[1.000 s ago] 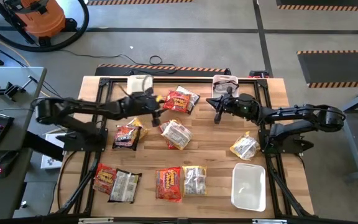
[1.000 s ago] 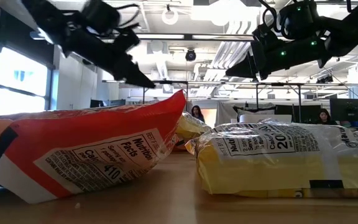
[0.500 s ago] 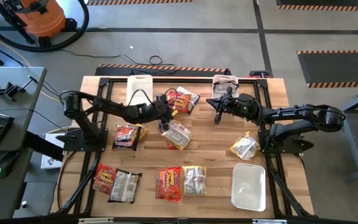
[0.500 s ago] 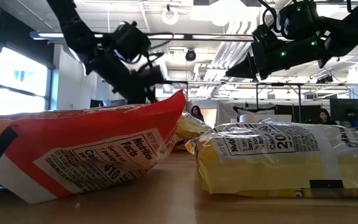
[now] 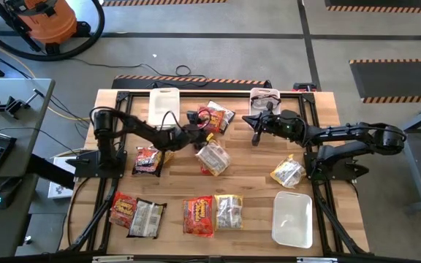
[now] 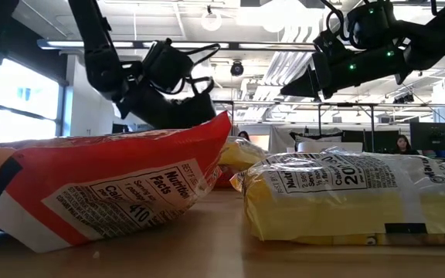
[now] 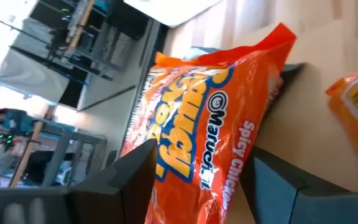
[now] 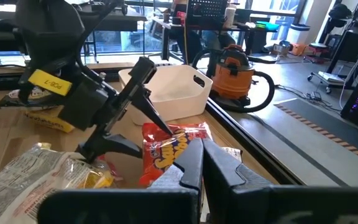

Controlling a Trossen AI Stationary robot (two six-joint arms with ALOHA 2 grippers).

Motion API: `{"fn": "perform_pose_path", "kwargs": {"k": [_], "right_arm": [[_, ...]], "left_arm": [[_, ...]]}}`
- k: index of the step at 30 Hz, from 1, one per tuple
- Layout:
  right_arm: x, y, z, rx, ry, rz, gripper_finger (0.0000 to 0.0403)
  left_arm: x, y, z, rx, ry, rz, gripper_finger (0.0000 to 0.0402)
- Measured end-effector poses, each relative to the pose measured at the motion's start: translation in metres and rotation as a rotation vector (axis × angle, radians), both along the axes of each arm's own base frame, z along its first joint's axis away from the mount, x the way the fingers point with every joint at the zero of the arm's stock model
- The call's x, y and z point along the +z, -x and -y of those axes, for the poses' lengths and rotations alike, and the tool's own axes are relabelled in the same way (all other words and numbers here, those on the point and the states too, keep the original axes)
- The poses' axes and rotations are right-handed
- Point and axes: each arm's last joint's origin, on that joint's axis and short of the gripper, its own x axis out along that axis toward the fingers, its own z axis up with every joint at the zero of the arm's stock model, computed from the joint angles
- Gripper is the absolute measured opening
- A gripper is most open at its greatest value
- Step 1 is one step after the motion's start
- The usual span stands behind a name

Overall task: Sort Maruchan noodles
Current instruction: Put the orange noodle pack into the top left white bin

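Note:
Several Maruchan packets lie flat on the wooden table (image 5: 254,164). My left gripper (image 5: 199,134) is low over the table's middle and open. Its fingers stand on either side of one end of a red-orange "Spicy Chicken" packet (image 7: 210,99), which lies near the far edge (image 5: 216,117). A yellow-white packet (image 5: 213,158) lies just on the near side of that gripper. My right gripper (image 5: 255,139) hovers above the table to the right of the red-orange packet, shut and holding nothing (image 8: 201,146). My left gripper (image 7: 204,155) reaches almost level from the table's left, with one finger (image 7: 129,168) on each side of the red-orange packet's nearer end (image 7: 191,186). The packet rests on the table. I cannot tell whether the fingers touch it.
White bins stand at the far edge (image 5: 164,98), (image 5: 265,98) and at the near right (image 5: 292,218). More packets: dark brown (image 5: 150,159), red (image 5: 123,210), silver (image 5: 147,218), red (image 5: 198,215), yellow-white (image 5: 229,212), yellow (image 5: 287,173). Bare wood lies between the arms.
My left arm has stretched toward the table's right and come down, bringing its open gripper to the red-orange packet. My right arm has kept still.

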Motion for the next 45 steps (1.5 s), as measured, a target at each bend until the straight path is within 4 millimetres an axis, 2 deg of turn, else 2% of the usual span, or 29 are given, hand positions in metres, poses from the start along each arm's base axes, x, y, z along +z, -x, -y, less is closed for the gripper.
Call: {"fn": "perform_pose_path", "kwargs": {"k": [4, 11, 13, 15, 19, 23, 26, 33, 39, 45], "right_arm": [[0.000, 0.000, 0.000, 0.000, 0.000, 0.000, 0.0000], [0.000, 0.000, 0.000, 0.000, 0.000, 0.000, 0.0000], [0.000, 0.000, 0.000, 0.000, 0.000, 0.000, 0.0000], [0.000, 0.000, 0.000, 0.000, 0.000, 0.000, 0.0000], [0.000, 0.000, 0.000, 0.000, 0.000, 0.000, 0.0000], [0.000, 0.000, 0.000, 0.001, 0.003, -0.001, 0.0000], [0.000, 0.000, 0.000, 0.001, 0.003, -0.002, 0.0000], [-0.001, 0.000, 0.000, 0.002, 0.010, -0.014, 0.0000], [-0.001, 0.000, 0.000, 0.003, 0.011, -0.019, 0.0000], [-0.001, 0.000, 0.000, 0.003, 0.011, -0.022, 0.0000]], "left_arm": [[-0.001, 0.001, -0.004, -0.011, 0.019, 0.006, 0.0159], [-0.001, 0.001, -0.007, -0.038, 0.011, -0.010, 0.0031], [0.003, 0.004, -0.007, -0.042, -0.006, -0.039, 0.0008], [0.008, 0.003, -0.007, -0.042, -0.013, -0.053, 0.0007], [0.045, -0.001, -0.014, -0.014, -0.013, -0.019, 0.0001], [0.077, 0.006, -0.025, 0.005, 0.066, -0.009, 0.0000], [0.109, 0.015, -0.035, 0.030, 0.106, 0.033, 0.0000], [0.168, 0.050, -0.056, 0.145, 0.147, 0.020, 0.0000], [0.188, 0.085, -0.080, 0.233, 0.218, -0.056, 0.0000], [0.182, 0.110, -0.105, 0.230, 0.333, -0.079, 0.0000]]}}
